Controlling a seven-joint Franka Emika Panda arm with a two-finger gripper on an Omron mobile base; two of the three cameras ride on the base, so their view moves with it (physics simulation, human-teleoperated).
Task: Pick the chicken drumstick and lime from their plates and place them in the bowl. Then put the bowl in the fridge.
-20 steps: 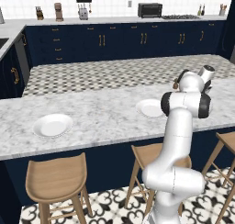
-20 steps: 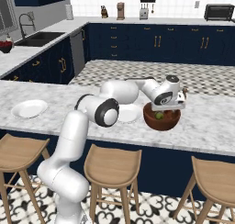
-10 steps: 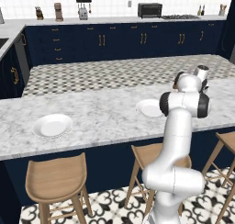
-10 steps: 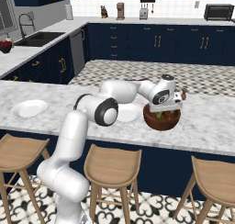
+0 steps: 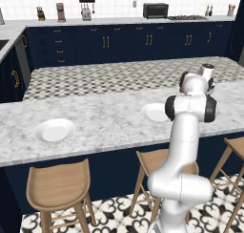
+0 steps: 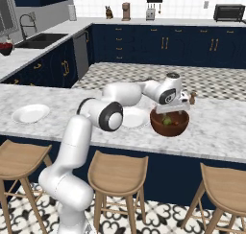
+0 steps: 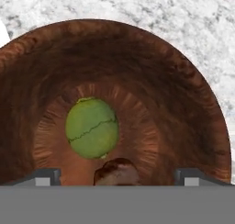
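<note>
Right below the fingers (image 7: 117,175), the lime (image 7: 92,127) is sitting on the bottom of the brown bowl (image 7: 193,108). Just beside the lime, the dark red end of the chicken drumstick (image 7: 117,169) is peeking up between the two tips. The fingers are standing wide apart, holding nothing. Under the bowl, the marble desk (image 6: 216,127) is carrying it. Next to the bowl, one white plate (image 6: 134,118) is resting, and far off to the side, another plate (image 6: 30,113) is lying bare.
</note>
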